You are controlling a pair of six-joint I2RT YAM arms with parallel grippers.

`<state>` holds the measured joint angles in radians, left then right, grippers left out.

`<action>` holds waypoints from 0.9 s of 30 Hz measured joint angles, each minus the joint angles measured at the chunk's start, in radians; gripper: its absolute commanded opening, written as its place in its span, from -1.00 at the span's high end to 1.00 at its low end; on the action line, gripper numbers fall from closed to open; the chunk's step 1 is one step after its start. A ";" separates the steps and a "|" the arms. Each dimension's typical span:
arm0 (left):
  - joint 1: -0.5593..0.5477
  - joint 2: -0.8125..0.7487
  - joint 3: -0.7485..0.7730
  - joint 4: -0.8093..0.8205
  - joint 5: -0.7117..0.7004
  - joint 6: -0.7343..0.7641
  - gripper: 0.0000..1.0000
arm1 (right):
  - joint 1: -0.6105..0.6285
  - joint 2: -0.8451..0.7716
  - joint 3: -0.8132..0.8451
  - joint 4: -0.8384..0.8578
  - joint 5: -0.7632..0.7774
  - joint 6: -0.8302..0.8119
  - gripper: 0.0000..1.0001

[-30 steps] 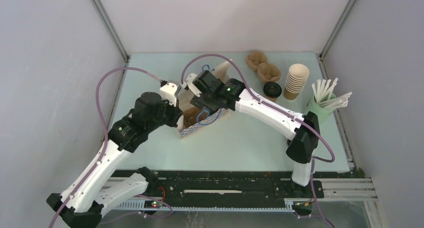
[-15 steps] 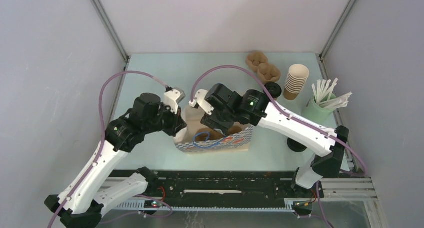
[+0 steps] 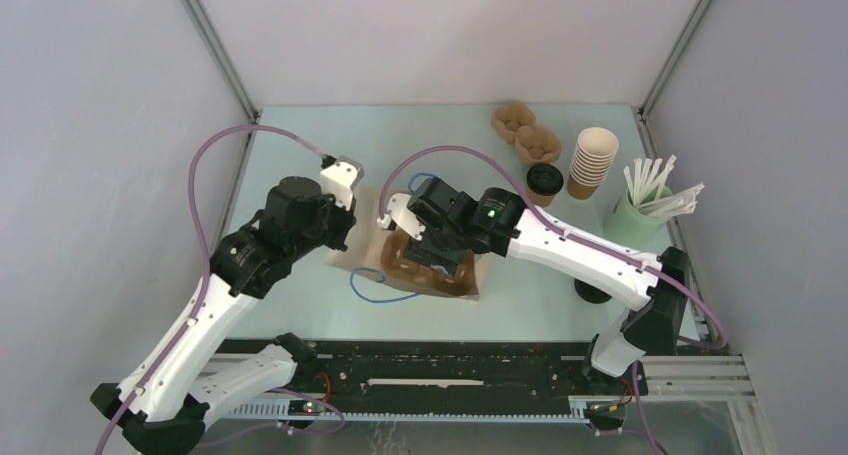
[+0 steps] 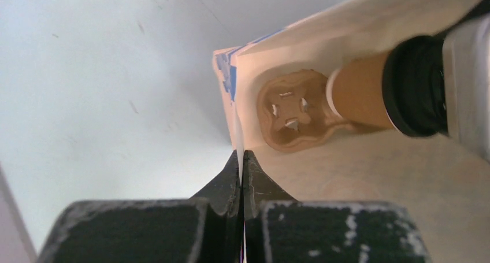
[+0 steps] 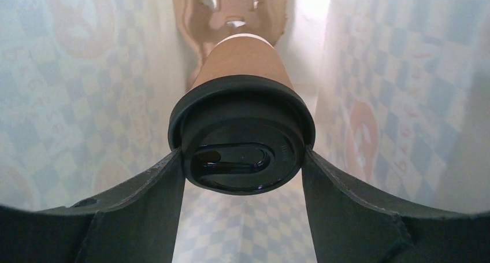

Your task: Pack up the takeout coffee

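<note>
One takeout coffee cup [image 5: 241, 72], brown paper with a black lid [image 5: 242, 141], is deep inside the checkered paper bag [image 5: 75, 101]. My right gripper [image 5: 242, 162] is shut on the lid from both sides. The cup's base points at a brown pulp carrier [image 5: 234, 6] at the bag's far end. My left gripper [image 4: 241, 159] is shut on the bag's [image 4: 346, 37] paper edge, holding the mouth open; the cup [image 4: 361, 92] and carrier [image 4: 292, 115] show inside. In the top view the bag [image 3: 470, 283] lies mid-table between both arms. A second lidded cup [image 3: 543, 179] stands at the back right.
A stack of lidless brown cups [image 3: 592, 162] stands beside the second cup. Spare pulp carriers [image 3: 525, 130] lie behind them. A green holder of white stirrers [image 3: 648, 210] stands at the right edge. The bag's blue handle loop [image 3: 372, 287] sticks out above the table.
The bag has stayed about mid-table, its inside still facing up. My right gripper moved with the cup inside the bag. My left gripper kept its hold on the edge.
</note>
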<state>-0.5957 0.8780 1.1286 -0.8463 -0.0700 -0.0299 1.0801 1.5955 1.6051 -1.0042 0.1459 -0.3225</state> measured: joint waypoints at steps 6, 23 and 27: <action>-0.002 0.003 0.001 0.101 -0.084 0.063 1.00 | 0.003 0.069 0.061 0.005 0.031 -0.002 1.00; -0.026 -0.073 -0.142 0.271 -0.190 0.127 1.00 | -0.003 0.237 0.243 -0.035 0.255 0.018 1.00; -0.026 -0.074 -0.147 0.278 -0.190 0.137 1.00 | -0.003 0.248 0.250 -0.079 0.259 0.038 1.00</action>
<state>-0.6216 0.8043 0.9813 -0.5678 -0.2596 0.1066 1.0771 1.8435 1.8553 -1.0832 0.4049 -0.2844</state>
